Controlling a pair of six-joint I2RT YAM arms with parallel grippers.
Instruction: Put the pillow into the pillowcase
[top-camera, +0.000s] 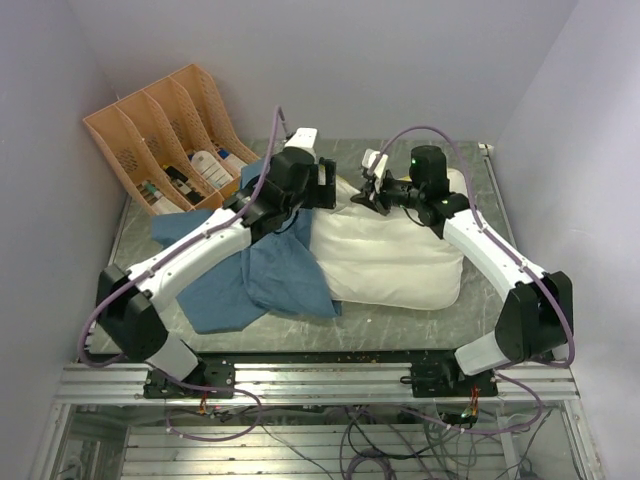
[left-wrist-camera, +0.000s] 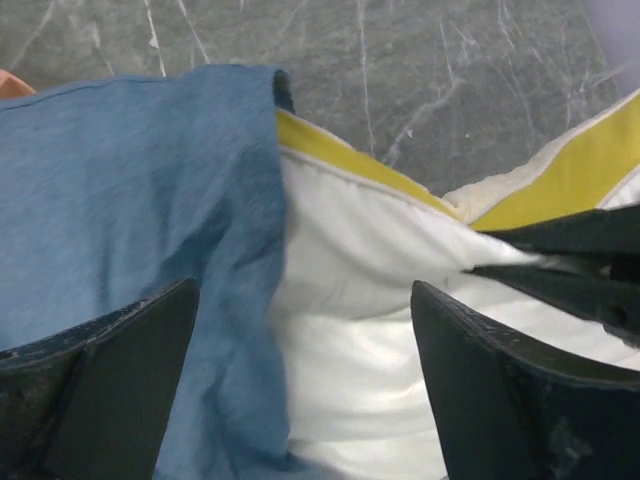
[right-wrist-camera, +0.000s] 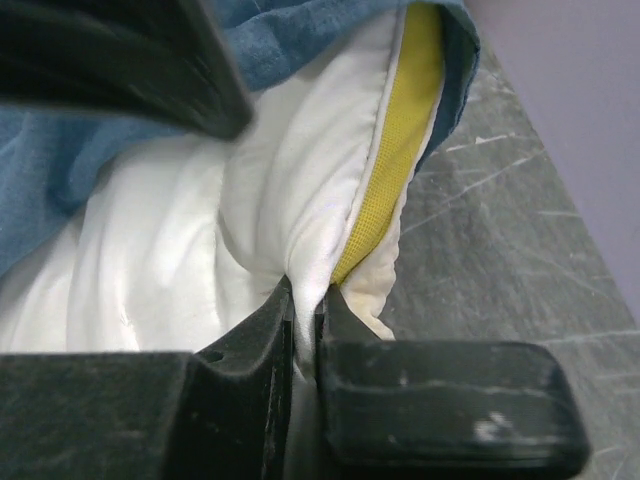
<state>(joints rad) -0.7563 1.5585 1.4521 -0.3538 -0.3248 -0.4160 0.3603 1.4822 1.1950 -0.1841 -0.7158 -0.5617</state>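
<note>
The cream-white pillow (top-camera: 390, 255) lies at centre right of the table, its left end inside the mouth of the blue pillowcase (top-camera: 255, 275), which spreads to the left. My left gripper (top-camera: 330, 187) is open at the far side of that mouth; in the left wrist view its gripper (left-wrist-camera: 300, 385) straddles the pillowcase hem (left-wrist-camera: 150, 230) and the pillow (left-wrist-camera: 370, 330), holding neither. My right gripper (top-camera: 360, 197) is shut on a fold of the pillow (right-wrist-camera: 200, 240) by its yellow edge (right-wrist-camera: 400, 130); the right wrist view shows the gripper (right-wrist-camera: 305, 312) pinching white fabric, with the pillowcase (right-wrist-camera: 300, 30) above.
An orange slotted file organizer (top-camera: 165, 125) with small items stands at the far left corner. The grey marble table (top-camera: 480, 300) shows bare on the right and near sides. Lilac walls close in on the left, back and right.
</note>
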